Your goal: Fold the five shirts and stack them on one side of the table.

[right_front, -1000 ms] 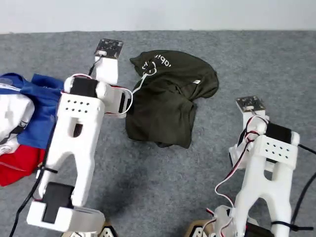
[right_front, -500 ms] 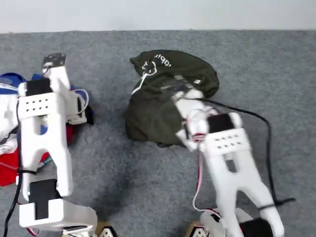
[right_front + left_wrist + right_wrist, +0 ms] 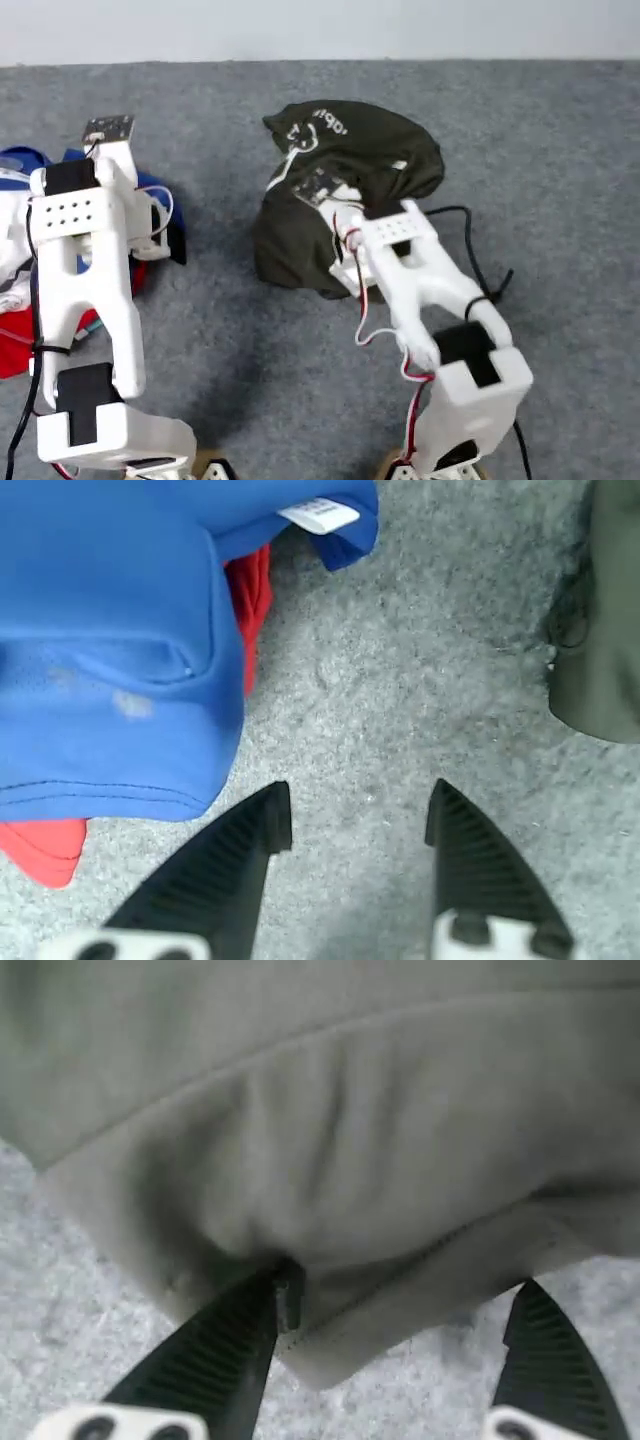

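Observation:
A crumpled dark olive shirt point(image 3: 340, 180) lies at the table's middle back. My right gripper point(image 3: 390, 1350) is open at its near edge, one fingertip point(image 3: 285, 1295) touching a fold of the olive shirt point(image 3: 330, 1130), nothing clamped. On the left lies a pile with a blue shirt point(image 3: 25, 165), a white shirt point(image 3: 15, 240) and a red shirt point(image 3: 15, 345). My left gripper point(image 3: 355, 830) hangs open over bare carpet beside the blue shirt point(image 3: 100, 630) and red shirt point(image 3: 250, 590), with the olive shirt's edge point(image 3: 600, 630) farther off.
Grey carpet point(image 3: 540, 150) covers the table, with open room to the right of the olive shirt and in front between the arm bases. A pale wall point(image 3: 320, 30) runs along the back. A black cable point(image 3: 480, 270) trails from the right arm.
The left arm swung away from the olive shirt to the left, over the pile's edge. The right arm came in from the right side onto the olive shirt's near edge.

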Controlling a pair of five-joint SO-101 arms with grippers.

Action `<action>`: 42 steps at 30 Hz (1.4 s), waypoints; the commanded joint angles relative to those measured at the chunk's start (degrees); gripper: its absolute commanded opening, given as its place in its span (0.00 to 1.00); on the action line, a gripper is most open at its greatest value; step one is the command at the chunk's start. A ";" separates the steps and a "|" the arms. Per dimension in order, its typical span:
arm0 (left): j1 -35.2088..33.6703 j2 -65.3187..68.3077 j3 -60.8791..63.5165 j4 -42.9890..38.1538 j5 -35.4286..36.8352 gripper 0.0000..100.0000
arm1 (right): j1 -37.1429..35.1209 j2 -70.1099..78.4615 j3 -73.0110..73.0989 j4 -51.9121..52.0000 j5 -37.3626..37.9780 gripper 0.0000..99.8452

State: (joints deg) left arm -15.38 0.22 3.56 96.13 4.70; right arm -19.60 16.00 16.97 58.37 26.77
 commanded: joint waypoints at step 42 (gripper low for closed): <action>-0.26 -0.44 -0.48 0.26 -0.70 0.22 | 56.92 6.11 -62.77 40.92 -6.15 0.01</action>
State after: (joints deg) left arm -15.74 0.22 3.56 96.13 4.70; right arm 33.14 22.42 -43.69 100.22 21.32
